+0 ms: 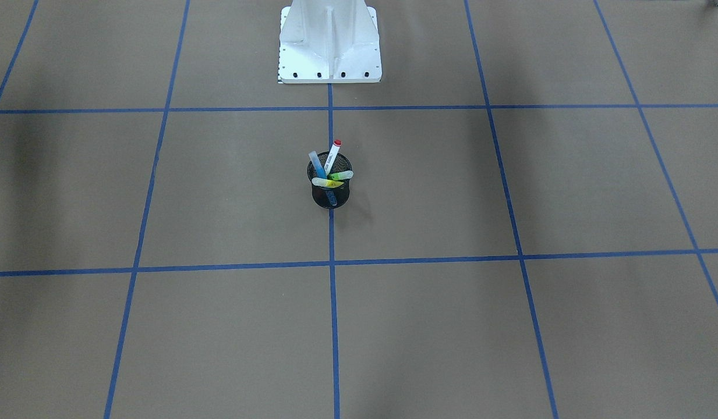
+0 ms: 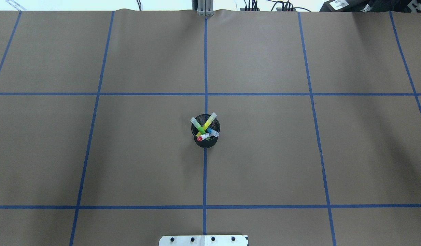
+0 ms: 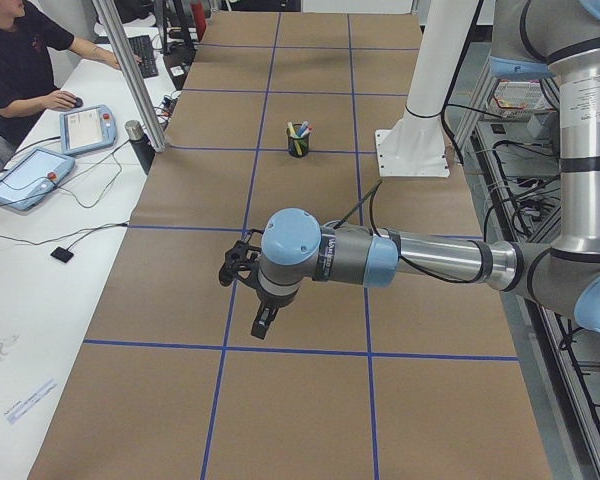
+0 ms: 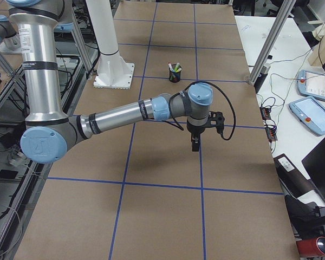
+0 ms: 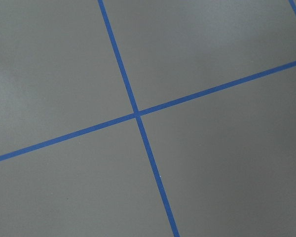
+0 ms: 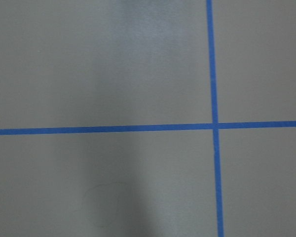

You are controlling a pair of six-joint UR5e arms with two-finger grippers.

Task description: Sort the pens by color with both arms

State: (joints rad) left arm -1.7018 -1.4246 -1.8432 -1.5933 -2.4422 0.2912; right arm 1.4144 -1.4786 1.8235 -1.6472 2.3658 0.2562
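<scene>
Four pens stand together in a black mesh cup (image 1: 331, 199) at the table's middle: blue (image 1: 317, 164), white with a red cap (image 1: 333, 152), lime green (image 1: 340, 175) and yellow (image 1: 328, 183). The overhead view shows the cup (image 2: 206, 142) with the same pens. My left gripper (image 3: 264, 322) hangs above the paper far from the cup (image 3: 298, 143), seen only in the exterior left view. My right gripper (image 4: 194, 145) hangs above the paper away from the cup (image 4: 174, 73), seen only in the exterior right view. I cannot tell whether either is open or shut. Both wrist views show only brown paper and blue tape.
The white pedestal (image 1: 329, 52) stands behind the cup. Blue tape lines (image 2: 205, 171) divide the brown paper into squares. An operator (image 3: 20, 60) sits at a side bench with tablets (image 3: 25, 175). A metal post (image 4: 265, 49) stands at the table's far edge.
</scene>
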